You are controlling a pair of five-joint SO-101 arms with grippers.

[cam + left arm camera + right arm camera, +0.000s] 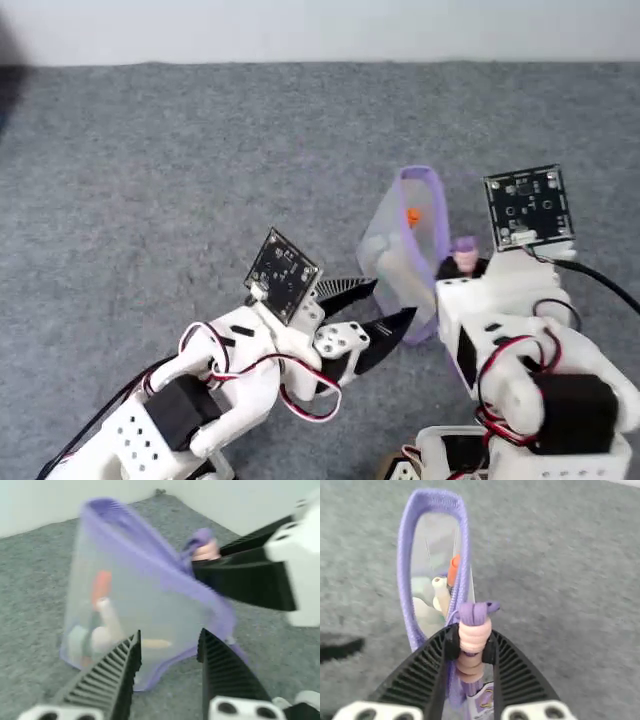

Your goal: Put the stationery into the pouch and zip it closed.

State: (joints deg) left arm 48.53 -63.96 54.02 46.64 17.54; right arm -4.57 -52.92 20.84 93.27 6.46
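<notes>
A clear pouch with purple zip trim is held up above the grey carpet, its mouth open at the top. Inside it are an orange pen and a white stick; in the left wrist view the pen shows through the pouch wall. My right gripper is shut on the purple and pink zipper pull at the near end of the zip. The pull shows beside that arm's wrist. My left gripper is open, its fingers on either side of the pouch's lower corner.
Grey carpet spreads to the left and behind the pouch. A white wall borders the far edge. The two arm bodies crowd the near edge on each side of the pouch.
</notes>
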